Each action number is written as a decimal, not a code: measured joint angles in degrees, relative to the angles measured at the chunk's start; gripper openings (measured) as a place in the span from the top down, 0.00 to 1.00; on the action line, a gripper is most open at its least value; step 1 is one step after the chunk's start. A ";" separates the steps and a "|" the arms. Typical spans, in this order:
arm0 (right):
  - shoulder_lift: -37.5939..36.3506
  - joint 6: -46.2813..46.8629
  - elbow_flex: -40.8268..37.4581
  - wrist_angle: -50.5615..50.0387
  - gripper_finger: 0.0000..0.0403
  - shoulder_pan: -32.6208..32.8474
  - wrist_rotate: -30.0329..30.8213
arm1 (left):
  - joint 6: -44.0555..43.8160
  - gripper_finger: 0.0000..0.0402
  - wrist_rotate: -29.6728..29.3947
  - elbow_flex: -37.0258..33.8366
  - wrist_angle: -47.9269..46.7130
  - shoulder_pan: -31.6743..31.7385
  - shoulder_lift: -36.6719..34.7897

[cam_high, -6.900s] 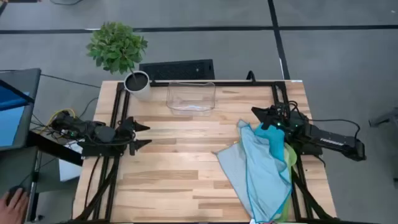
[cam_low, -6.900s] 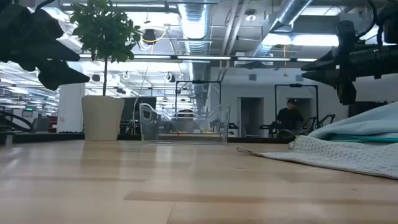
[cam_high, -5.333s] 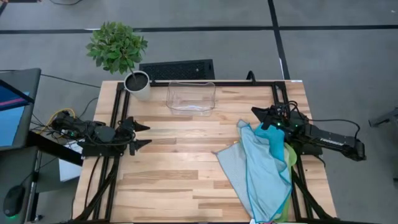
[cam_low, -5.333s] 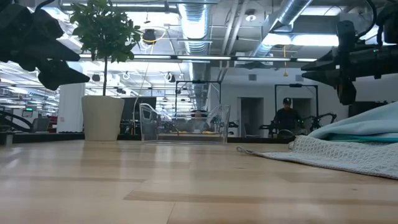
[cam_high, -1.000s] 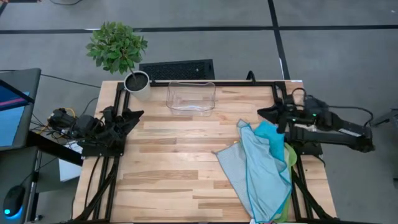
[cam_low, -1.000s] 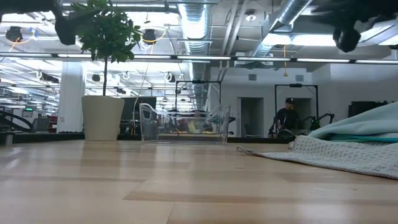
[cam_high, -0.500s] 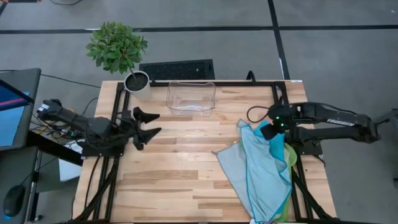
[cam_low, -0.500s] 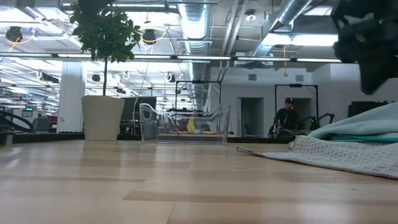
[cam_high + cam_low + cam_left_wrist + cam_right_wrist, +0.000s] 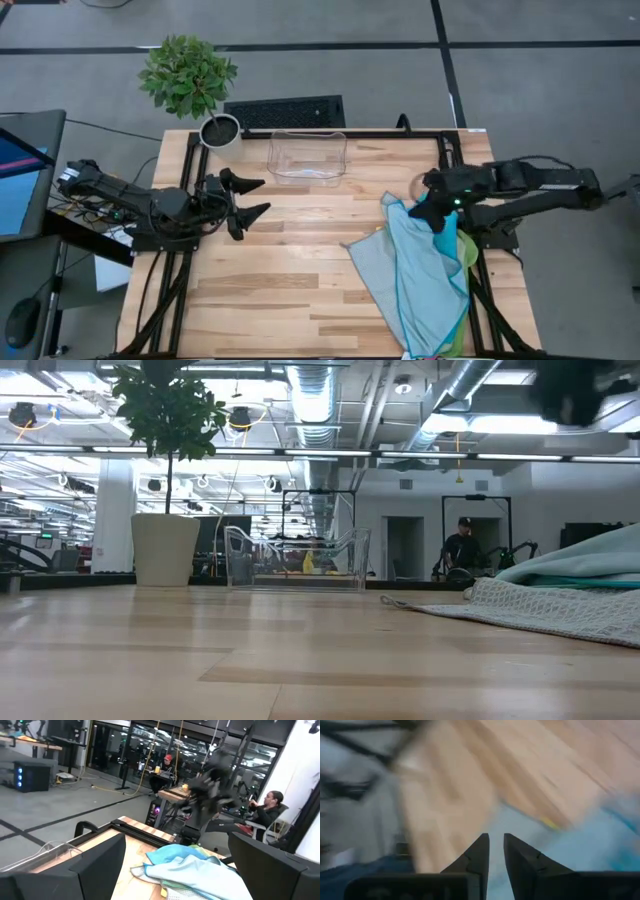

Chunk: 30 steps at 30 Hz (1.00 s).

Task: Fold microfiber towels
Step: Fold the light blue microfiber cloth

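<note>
Several microfiber towels lie in a loose pile (image 9: 420, 275) on the right side of the wooden table (image 9: 290, 270). A light blue one (image 9: 400, 265) is on top, with teal (image 9: 442, 230) and lime green (image 9: 467, 250) beneath it. The pile also shows in the left wrist view (image 9: 192, 867) and the low view (image 9: 560, 595). My right gripper (image 9: 428, 218) hovers tipped down over the pile's far end, its fingers (image 9: 480, 852) apart by a narrow gap with nothing between. My left gripper (image 9: 262, 197) stands wide open, level, over the table's left part.
A clear plastic bin (image 9: 307, 157) stands at the far edge in the middle, and a potted plant (image 9: 218, 130) at the far left corner. Bare wood lies between the two grippers. People (image 9: 267, 807) sit in the room beyond the table.
My left gripper has swung out from the table's left edge toward the middle, rolling as it went, and stays open. My right gripper has come from the far right edge toward the near edge, over the towel pile's far end, and has tipped downward. The towels have not moved.
</note>
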 joint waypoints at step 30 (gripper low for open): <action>21.32 -13.54 1.73 19.90 0.79 9.15 9.20 | -0.42 0.14 -1.06 0.00 0.68 4.53 0.00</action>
